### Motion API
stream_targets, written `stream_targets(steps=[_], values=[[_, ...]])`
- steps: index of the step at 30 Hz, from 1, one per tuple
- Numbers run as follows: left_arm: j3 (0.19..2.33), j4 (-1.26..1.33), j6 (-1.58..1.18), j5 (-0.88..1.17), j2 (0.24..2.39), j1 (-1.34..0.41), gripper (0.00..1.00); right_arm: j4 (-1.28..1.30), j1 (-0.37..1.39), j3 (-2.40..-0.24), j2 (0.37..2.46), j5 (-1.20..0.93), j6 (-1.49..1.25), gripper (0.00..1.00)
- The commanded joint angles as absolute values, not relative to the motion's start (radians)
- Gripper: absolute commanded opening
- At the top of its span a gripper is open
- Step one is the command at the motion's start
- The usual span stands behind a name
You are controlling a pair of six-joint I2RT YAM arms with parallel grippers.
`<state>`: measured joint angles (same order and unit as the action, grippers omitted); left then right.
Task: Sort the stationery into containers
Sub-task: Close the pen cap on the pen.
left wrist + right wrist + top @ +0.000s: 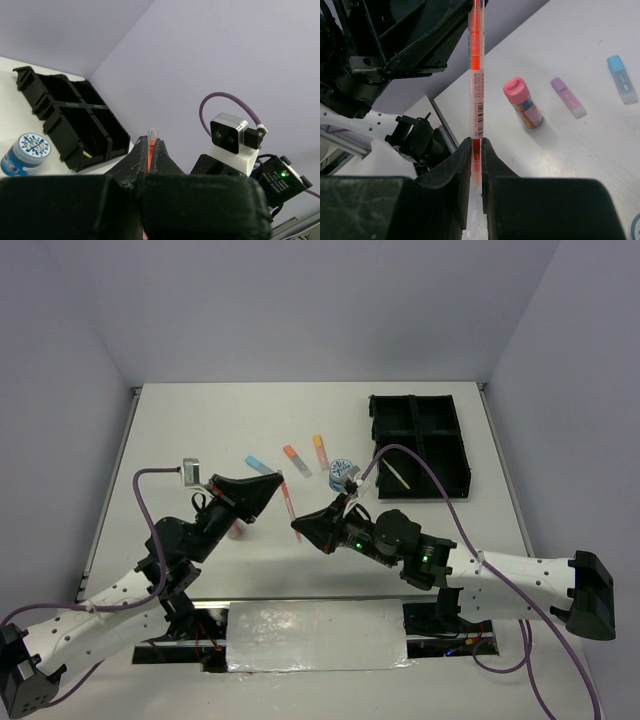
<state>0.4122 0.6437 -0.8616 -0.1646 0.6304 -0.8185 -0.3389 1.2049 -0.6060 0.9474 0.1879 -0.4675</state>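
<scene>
From above, the orange pen spans left tool and right tool over the desk, likely a handover toward the black tray. Left wrist: tool clenched on one end. Right wrist: tool grasping the other.

The pen looks glossy plastic, the tray matt black plastic

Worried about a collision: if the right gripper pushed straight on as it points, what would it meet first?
Probably the left gripper, clamped on the far end of the thin orange pen the right gripper also grips; the gap is hard to judge.
</scene>
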Motion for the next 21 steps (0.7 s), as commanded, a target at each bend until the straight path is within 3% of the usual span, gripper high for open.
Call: stream_targets(steps=[1,8,21], values=[[0.393,0.661,-0.873,-0.124,0.614,-0.819,0.00,-0.564,1.204,-0.643,0.930,0.244,-0.413,0.00],[0.406,0.650,-0.859,-0.101,0.624,-0.819,0.00,-0.646,1.201,-0.667,0.950,0.218,-0.344,0.00],[0.425,0.580,-0.755,-0.008,0.655,-0.819,0.00,-0.456,1.157,-0.778,0.894,0.169,-0.227,0.00]])
